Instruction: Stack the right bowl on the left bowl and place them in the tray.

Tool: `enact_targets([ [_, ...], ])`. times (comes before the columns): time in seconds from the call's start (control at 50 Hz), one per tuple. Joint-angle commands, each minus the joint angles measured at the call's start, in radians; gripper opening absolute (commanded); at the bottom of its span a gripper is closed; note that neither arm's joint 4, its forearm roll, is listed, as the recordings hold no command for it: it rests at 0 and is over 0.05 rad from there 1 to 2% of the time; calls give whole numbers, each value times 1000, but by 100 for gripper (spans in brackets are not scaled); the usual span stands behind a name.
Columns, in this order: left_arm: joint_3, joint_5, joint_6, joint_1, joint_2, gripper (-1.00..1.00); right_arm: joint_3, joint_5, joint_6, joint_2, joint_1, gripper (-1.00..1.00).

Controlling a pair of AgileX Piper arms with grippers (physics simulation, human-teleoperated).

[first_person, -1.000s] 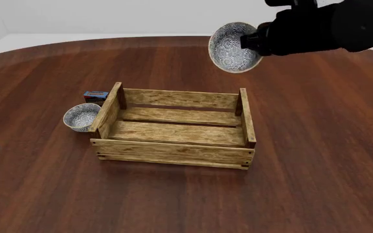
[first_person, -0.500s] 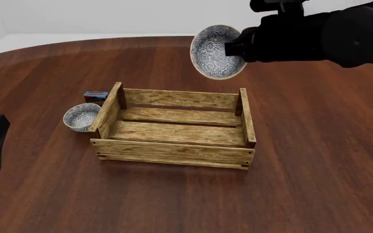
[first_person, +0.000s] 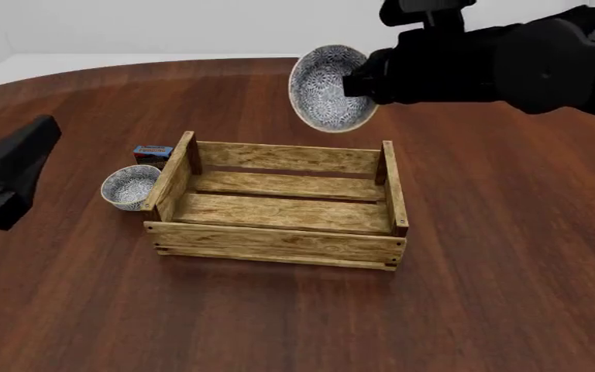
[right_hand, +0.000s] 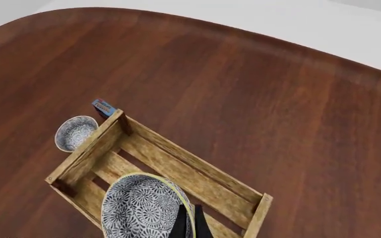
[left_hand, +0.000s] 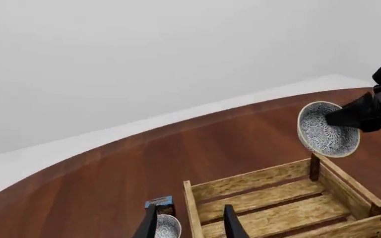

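Two speckled bowls are in sight. One, the right bowl, is up in the air at the far side of the scene, tilted on its side above the far edge of the crate. The other, the left bowl, sits on the table just beside the crate's left end board. There is one tray, a slatted wooden crate in the middle of the table. One small blue-and-red box lies just beyond the left bowl. Two arms show: the right arm at the far right and the left arm at the left edge.
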Motion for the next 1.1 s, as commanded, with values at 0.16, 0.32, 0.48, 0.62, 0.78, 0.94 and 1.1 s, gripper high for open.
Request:
enact_targets([
  [0.16,-156,-62,63,-180,227,100,64,-21,-11,-93,8,-100],
  [0.32,-222,-82,51,-234,329,100,64,-25,-16,-87,9,-100],
  [0.48,-290,-95,50,-281,432,100,63,-26,-19,-78,13,-100],
  [0.62,-345,-106,41,-321,529,100,62,-26,-21,-74,14,-100],
  [0.78,-370,-116,57,-334,574,100,60,-27,-22,-69,8,-100],
  [0.94,-398,-114,48,-358,619,100,60,-29,-22,-66,8,-100],
  [1.1,-424,-120,35,-381,668,100,61,-29,-24,-67,11,-100],
])
